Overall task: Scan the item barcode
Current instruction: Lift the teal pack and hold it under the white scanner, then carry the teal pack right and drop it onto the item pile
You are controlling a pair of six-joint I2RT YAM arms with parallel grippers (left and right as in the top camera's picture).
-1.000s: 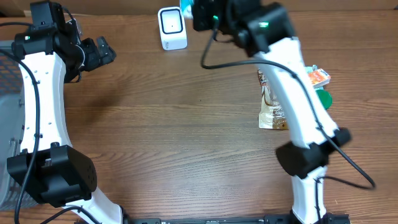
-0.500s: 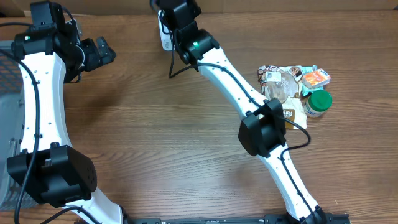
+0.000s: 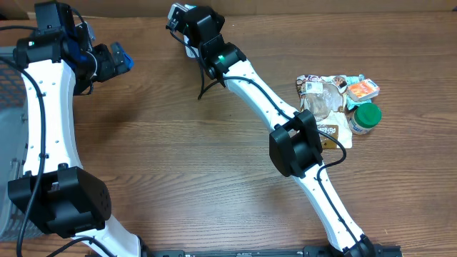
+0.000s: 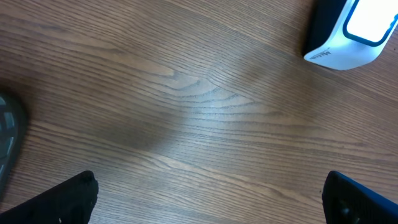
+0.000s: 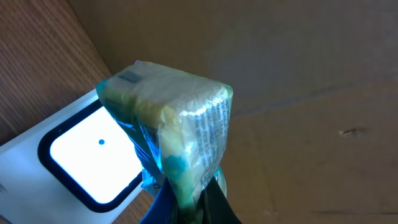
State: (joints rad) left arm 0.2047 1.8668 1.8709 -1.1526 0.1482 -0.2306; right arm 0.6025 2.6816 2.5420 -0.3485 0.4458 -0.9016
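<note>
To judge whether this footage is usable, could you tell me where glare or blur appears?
Right wrist: the scanner window glares white, the packet looks soft. Left wrist: pale sheen on the table, fingertips dark and blurred. Overhead: even, sharp.

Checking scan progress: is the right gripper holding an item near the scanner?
Yes, the right gripper pinches a wrapped packet near the lit scanner.

**Right wrist: packet up at the scanner**

Right pincer is clamped on the bottom edge of a wrapped packet, yellowish under clear film, small print down its right face and a small label at its top left corner. Packet stands upright, in front of the scanner. Scanner window glows white with a blue dot. Bench wood at upper left, cardboard wall behind.
</note>
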